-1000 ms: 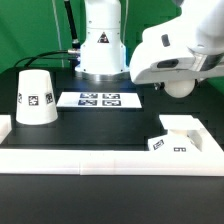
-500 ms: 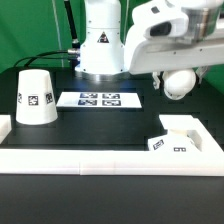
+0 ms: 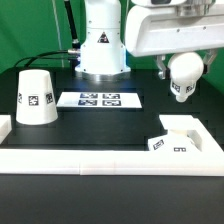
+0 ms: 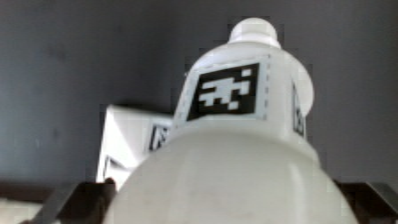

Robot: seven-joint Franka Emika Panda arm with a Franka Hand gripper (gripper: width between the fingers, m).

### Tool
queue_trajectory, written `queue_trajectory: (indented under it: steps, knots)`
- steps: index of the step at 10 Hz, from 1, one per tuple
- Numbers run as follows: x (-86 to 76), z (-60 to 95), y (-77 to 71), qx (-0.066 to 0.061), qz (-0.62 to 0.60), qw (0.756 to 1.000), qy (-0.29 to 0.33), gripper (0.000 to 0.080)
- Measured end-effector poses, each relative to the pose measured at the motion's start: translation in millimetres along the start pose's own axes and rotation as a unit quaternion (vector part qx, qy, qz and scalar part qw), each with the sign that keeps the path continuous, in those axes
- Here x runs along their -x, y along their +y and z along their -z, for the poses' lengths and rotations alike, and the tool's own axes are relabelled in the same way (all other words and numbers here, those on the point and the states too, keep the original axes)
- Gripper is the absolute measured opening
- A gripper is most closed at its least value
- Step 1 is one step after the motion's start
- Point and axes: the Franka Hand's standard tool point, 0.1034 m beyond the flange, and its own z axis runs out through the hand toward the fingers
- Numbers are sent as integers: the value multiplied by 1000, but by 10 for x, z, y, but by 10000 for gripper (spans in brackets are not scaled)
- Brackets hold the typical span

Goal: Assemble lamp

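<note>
Bulb held in gripper, raised at the exterior view's right

The gripper (image 3: pixel 185 70) is clamped on the bulb (image 3: pixel 185 78), which is clear of the table (image 3: pixel 110 125). The wrist view shows the grip: dark fingers (image 4: pixel 80 200) on either side of the bulb's round body, its narrow neck pointing away and a square tag (image 4: pixel 222 92) on the neck. The exterior view alone shows the layout. The base block (image 3: pixel 176 137) rests on the table below the bulb. The shade (image 3: pixel 35 97) stands upright, well apart at that view's left. The marker board (image 3: pixel 100 99) lies flat between them, farther back
</note>
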Motion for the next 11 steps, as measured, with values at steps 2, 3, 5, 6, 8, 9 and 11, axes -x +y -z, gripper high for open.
queue_trajectory:
  steps: [2, 3, 5, 6, 8, 9, 11]
  knots:
    - [-10, -42, 29, 5, -1, 999, 49, 577]
    - [-2, -45, 34, 5, 0, 999, 45, 577]
    - [-38, 4, 107, 15, 48, 997, 52, 577]
    - [-45, 14, 162, 18, 72, 996, 52, 577]
    - [-95, 57, 278, 22, 103, 993, 56, 577]
    - [-118, 69, 278, 22, 106, 992, 59, 577]
    - [-107, 49, 276, 22, 106, 993, 57, 577]
